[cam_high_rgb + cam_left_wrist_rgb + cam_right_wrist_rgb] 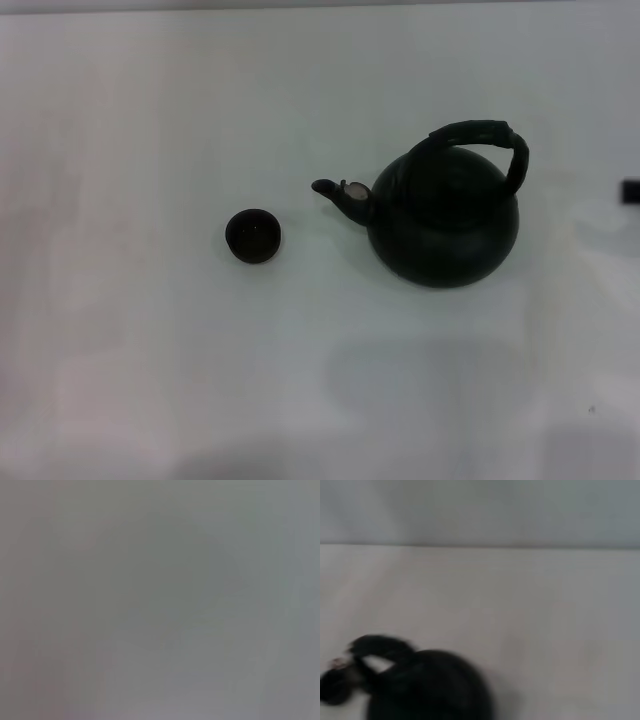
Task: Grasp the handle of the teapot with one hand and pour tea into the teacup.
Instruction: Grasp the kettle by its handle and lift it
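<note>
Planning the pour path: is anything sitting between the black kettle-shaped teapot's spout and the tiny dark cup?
Nothing visible: only bare white table separates the matte-black round teapot from the small dark handleless teacup, with the spout pointing toward it.

one teapot (445,225), one teacup (252,236)

The head view looks steeply down from well above onto the white table (150,380), taking in the teapot (445,225) and the teacup (252,236). The right wrist view sits low and close, facing across the table, and shares the teapot (430,687). The left wrist view shows only blank grey.
</note>
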